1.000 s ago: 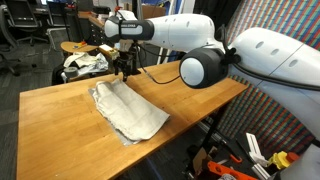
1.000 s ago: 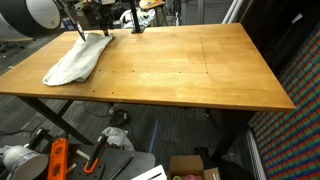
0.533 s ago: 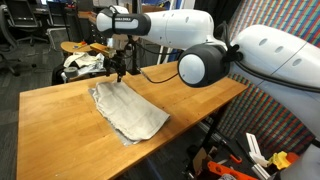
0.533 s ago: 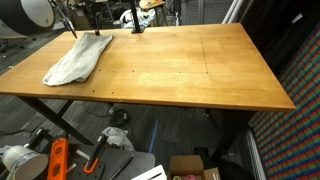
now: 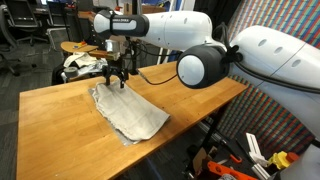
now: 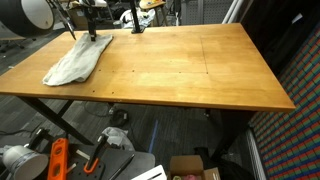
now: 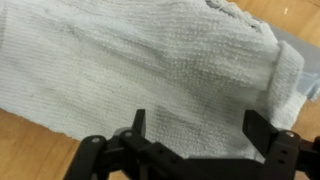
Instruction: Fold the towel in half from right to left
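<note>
Your hand (image 5: 114, 80) hovers over the far end of the towel (image 5: 128, 112), pointing down, with its two fingers spread wide apart and nothing between them. In the wrist view the dark fingers (image 7: 137, 122) stand out against the pale cloth (image 7: 150, 70), one to each side, and the towel fills nearly the whole picture beneath them. You cannot tell from these views whether the fingertips touch the fabric or hang just above it.

The towel lies flat on the wooden desk (image 5: 60, 135) as a long, rumpled strip set at a slant to the desk's edges. One end sits under your hand and the other reaches toward the desk's near edge in an exterior view. In the wrist view its right side shows a rolled fold with a darker grey edge, and bare wood shows at the lower left corner.

In an exterior view the towel (image 6: 78, 60) occupies one corner of the desk (image 6: 200, 70), and your hand (image 6: 91, 33) stands over its back end. Beyond the desk, behind your hand, a smaller white-and-dark bundle of fabric (image 5: 85, 65) rests apart from the towel. The white arm (image 5: 200, 65) reaches in across the back of the desk.
</note>
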Robot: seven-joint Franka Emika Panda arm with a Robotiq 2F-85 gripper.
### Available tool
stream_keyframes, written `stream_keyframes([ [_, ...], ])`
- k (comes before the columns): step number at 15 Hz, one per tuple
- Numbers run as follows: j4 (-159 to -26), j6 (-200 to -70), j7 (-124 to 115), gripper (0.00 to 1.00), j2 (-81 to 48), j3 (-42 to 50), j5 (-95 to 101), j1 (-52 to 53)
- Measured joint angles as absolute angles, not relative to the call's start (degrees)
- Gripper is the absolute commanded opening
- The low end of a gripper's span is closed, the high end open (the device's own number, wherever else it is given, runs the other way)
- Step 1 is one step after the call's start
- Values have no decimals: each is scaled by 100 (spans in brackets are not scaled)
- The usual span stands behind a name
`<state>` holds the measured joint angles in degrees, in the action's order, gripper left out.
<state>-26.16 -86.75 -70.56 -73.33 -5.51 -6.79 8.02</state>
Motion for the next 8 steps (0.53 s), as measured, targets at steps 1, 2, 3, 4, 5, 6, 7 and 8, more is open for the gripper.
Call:
stream_keyframes([
  [1,-2616,-8639,-7012,100,-7356,-552,-724,799],
  [2,-2615,-8635,-6996,100,-7377,-556,-768,795],
  [3,-2615,-8639,-6995,100,-7396,-559,-822,792],
  [4,-2610,-8676,-6996,100,-7410,-562,-866,790],
  [5,-2602,-8733,-7004,100,-7414,-563,-915,785],
  [6,-2589,-8797,-7006,100,-7413,-563,-950,777],
  [7,-2584,-8883,-7010,100,-7402,-563,-959,762],
  [8,-2584,-8971,-7016,100,-7378,-563,-960,740],
])
